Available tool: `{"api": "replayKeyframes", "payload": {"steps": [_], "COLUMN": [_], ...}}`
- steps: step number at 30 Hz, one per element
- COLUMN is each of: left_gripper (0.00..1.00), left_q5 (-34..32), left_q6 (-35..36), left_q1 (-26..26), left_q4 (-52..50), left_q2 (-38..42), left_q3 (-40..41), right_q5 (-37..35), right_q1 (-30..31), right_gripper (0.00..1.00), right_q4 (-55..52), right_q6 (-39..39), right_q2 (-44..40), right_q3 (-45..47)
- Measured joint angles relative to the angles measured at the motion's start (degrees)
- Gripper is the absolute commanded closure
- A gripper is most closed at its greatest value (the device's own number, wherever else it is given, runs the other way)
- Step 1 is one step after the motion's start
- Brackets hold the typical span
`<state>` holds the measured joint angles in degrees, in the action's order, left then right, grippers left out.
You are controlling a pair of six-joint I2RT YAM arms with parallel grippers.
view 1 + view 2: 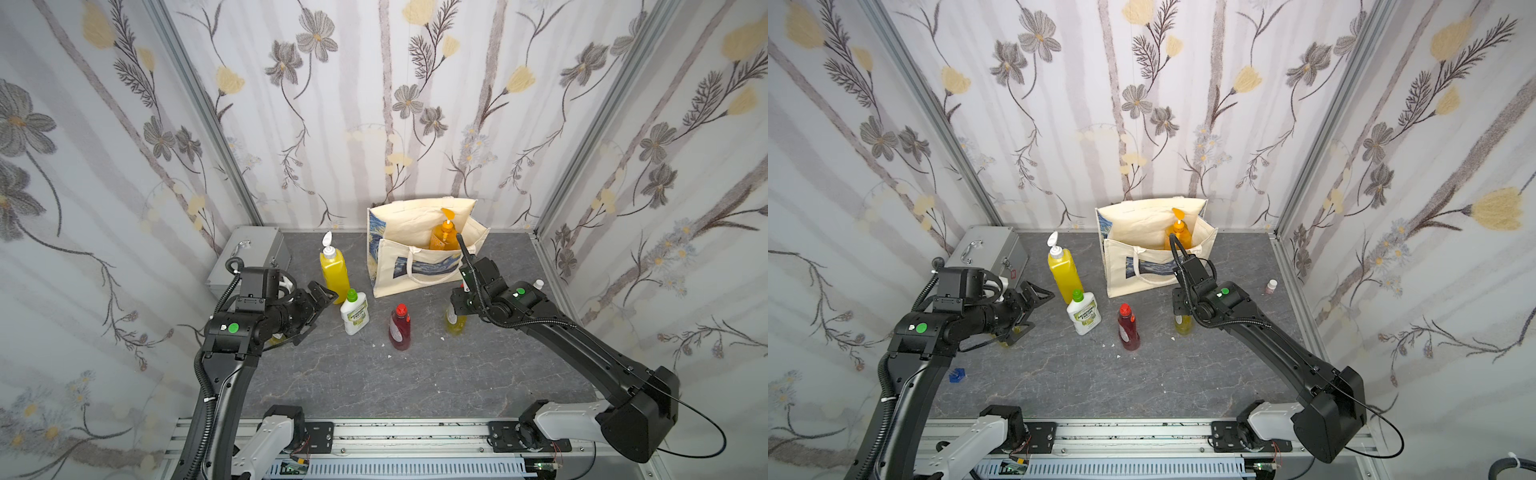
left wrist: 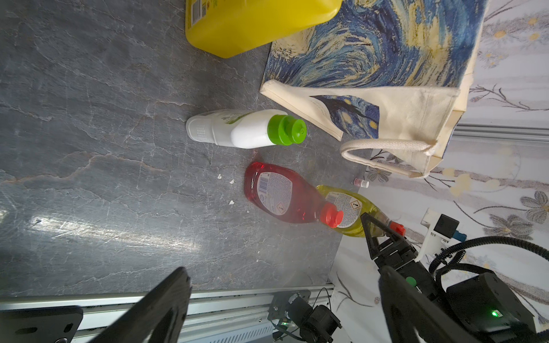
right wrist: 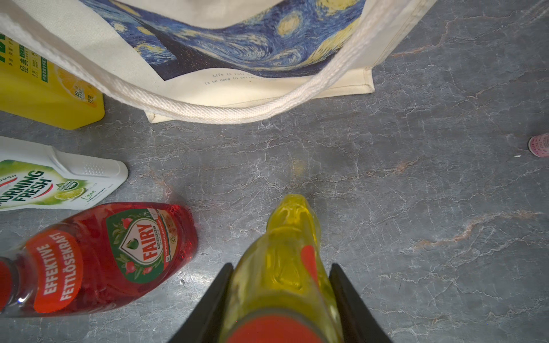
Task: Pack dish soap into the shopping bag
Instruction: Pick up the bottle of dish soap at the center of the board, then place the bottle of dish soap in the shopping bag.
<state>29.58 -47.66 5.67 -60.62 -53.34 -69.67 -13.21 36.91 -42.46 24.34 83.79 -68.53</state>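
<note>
The shopping bag (image 1: pixel 415 266) (image 1: pixel 1142 266) stands open at the back with an orange pump bottle (image 1: pixel 444 237) inside. In front of it stand a yellow pump bottle (image 1: pixel 334 272), a white bottle with a green cap (image 1: pixel 354 313) and a dark red bottle (image 1: pixel 400 328). My right gripper (image 3: pixel 282 285) reaches down from above and is shut on the neck of a yellow-green red-capped bottle (image 1: pixel 455 324) (image 3: pixel 292 237), which is upright near the bag's right corner. My left gripper (image 1: pixel 320 307) (image 2: pixel 282 276) hangs open and empty left of the white bottle. Under it shows a bit of another yellow-green bottle (image 1: pixel 1016 330).
A silver metal case (image 1: pixel 253 253) sits in the back left corner. A tiny pink bottle (image 1: pixel 1271 286) stands by the right wall. A small blue object (image 1: pixel 957 375) lies near the left arm. White crumbs dot the grey table (image 1: pixel 374 386). The metal rail (image 1: pixel 415 432) borders the front.
</note>
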Motion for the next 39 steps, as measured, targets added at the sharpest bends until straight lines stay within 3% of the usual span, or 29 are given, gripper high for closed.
{"api": "replayKeyframes", "payload": {"steps": [28, 39], "left_gripper": [0.00, 0.00], "left_q5": [-2.21, -2.64], "left_q6": [-0.50, -0.70], "left_q1": [4.68, 9.42], "left_q4": [1.92, 6.75], "left_q2": [-4.20, -5.97], "left_q3": [-1.11, -3.13], "right_q5": [0.11, 0.07], "right_q1": [0.00, 0.00], "right_gripper": [0.61, 0.61], "right_q4": [-10.73, -14.97], "right_q6": [-0.63, -1.31], "right_q2": [-4.79, -7.32], "right_q3": [-12.72, -16.68]}}
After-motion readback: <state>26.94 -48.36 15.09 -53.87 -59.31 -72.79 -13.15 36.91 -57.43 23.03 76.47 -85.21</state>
